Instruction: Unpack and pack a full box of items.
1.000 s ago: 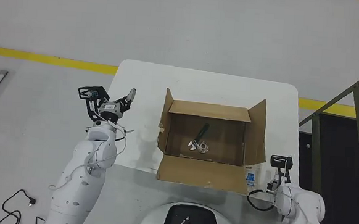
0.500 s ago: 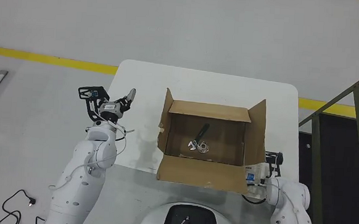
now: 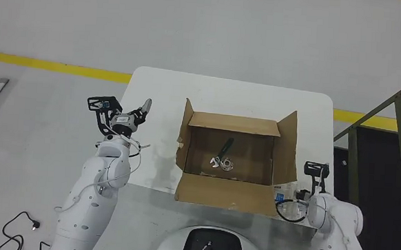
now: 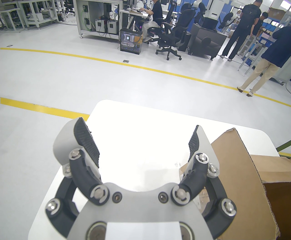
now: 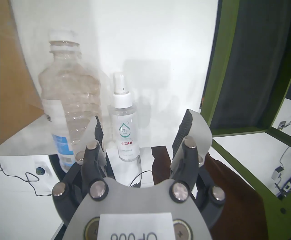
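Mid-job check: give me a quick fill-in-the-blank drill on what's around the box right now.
1. The right hand is ___, holding nothing.
2. ___ bottles lie on the table near it: a water bottle and a spray bottle.
3. The tool lies ___ the cardboard box.
Missing words: open; Two; inside.

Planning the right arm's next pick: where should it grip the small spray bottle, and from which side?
Probably the spray bottle's round body, below the white neck. It lies on its side at the table edge, and the open right gripper faces it from that edge, so come down on it from above. The water bottle lies close beside it, so one finger would have to slip between them.
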{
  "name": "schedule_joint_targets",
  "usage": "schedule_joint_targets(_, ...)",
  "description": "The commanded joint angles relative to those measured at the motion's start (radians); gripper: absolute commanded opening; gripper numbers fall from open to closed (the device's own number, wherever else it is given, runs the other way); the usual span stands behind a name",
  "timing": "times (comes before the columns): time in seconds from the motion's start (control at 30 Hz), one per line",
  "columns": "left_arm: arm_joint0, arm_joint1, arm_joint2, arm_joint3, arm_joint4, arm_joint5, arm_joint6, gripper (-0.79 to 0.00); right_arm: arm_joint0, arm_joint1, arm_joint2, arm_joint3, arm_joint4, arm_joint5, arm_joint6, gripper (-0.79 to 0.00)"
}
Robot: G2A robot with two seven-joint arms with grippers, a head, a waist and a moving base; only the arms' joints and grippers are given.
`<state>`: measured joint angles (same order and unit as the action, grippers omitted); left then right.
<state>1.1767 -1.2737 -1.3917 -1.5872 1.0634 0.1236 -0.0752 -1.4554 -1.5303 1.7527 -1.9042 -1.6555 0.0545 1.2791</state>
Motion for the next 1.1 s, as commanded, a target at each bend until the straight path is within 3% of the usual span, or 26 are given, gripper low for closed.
schedule_joint_targets(0.0,0.0,0.0,0.0,0.0,0.0,0.0,0.0,0.0,-0.007,0.002,0.018,-0.084,0.024,-0.007,0.025,-0.139)
schedule_joint_targets(0.03,0.0,0.0,0.0,0.0,0.0,0.0,0.0,0.0,-0.008,0.003,0.03,-0.125,0.038,-0.01,0.038,-0.166)
schedule_joint_targets(0.07,0.0,0.0,0.0,0.0,0.0,0.0,0.0,0.0,-0.007,0.004,0.045,-0.166,0.053,-0.007,0.048,-0.243)
schedule_joint_targets(0.13,0.0,0.0,0.0,0.0,0.0,0.0,0.0,0.0,-0.001,0.007,0.076,-0.24,0.084,-0.003,0.069,-0.557)
schedule_joint_targets(0.17,0.0,0.0,0.0,0.0,0.0,0.0,0.0,0.0,0.006,0.008,0.092,-0.273,0.096,-0.002,0.079,-0.785)
schedule_joint_targets(0.4,0.0,0.0,0.0,0.0,0.0,0.0,0.0,0.0,0.107,0.02,0.136,-0.436,0.177,0.01,0.149,-0.785)
schedule_joint_targets(0.67,0.0,0.0,0.0,0.0,0.0,0.0,0.0,0.0,0.282,0.031,-0.02,-0.446,0.303,-0.041,0.257,-0.785)
schedule_joint_targets(0.9,0.0,0.0,0.0,0.0,0.0,0.0,0.0,0.0,0.259,0.041,-0.21,-0.446,0.275,-0.066,0.257,-0.785)
schedule_joint_targets(1.07,0.0,0.0,0.0,0.0,0.0,0.0,0.0,0.0,0.227,0.047,-0.254,-0.446,0.249,-0.047,0.257,-0.785)
